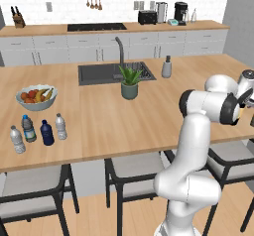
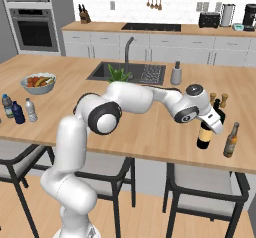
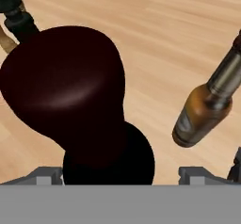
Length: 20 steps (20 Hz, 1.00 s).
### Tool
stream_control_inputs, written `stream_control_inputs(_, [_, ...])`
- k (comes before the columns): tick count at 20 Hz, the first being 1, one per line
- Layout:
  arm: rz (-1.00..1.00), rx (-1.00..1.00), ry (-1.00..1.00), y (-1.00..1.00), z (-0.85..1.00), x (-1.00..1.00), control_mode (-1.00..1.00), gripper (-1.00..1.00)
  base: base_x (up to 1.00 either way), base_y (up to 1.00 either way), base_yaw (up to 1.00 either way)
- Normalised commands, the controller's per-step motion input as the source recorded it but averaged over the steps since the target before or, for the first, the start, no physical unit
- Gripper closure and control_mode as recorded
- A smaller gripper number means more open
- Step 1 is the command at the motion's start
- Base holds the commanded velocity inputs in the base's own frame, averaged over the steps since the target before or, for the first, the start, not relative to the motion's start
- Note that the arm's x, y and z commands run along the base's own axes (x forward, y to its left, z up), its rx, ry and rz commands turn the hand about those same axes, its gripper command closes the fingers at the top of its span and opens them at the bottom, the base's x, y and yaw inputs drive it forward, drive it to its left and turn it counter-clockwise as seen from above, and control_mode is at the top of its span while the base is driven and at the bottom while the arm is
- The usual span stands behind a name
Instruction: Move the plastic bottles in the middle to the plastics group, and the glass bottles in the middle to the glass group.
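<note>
The tall dark wine bottle (image 2: 203, 138) with its cream-yellow label stands upright on the island's right end. My gripper (image 2: 212, 124) sits over its neck, open, and in the hand view the fingertips (image 3: 47, 174) stand wide apart on either side of the bottle (image 3: 70, 86) without touching it. Just behind is the squat black glass bottle (image 2: 219, 113), whose stopper (image 3: 13, 9) shows in the hand view. At the island's left end the dark blue bottle (image 1: 47, 133) and the clear greyish bottle (image 1: 60, 126) stand beside the two small water bottles (image 1: 17, 139) (image 1: 28, 128).
A brown beer bottle (image 2: 230, 139) stands close to the right of the wine bottle, near the counter edge. Salt and pepper shakers (image 2: 218, 99) are behind it. A fruit bowl (image 1: 36, 97), sink (image 1: 101, 74), potted plant (image 1: 130, 84) and soap dispenser (image 1: 166, 67) lie further off. Stools line the front.
</note>
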Motion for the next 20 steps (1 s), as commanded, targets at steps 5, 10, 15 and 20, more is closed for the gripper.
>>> stream_control_inputs(5, [0.00,0.00,-0.07,0.58,0.28,-0.61,-1.00,-1.00,0.00,0.00,0.00])
stream_control_inputs(10, [0.00,0.00,-0.12,0.75,0.28,-0.40,-1.00,-1.00,0.00,0.00,0.00])
stream_control_inputs(15, [0.00,0.00,-0.09,0.63,0.33,-0.58,-1.00,-1.00,0.00,0.00,0.00])
stream_control_inputs(20, [0.07,0.00,-0.02,0.63,0.55,-0.48,-1.00,-1.00,0.00,0.00,0.00])
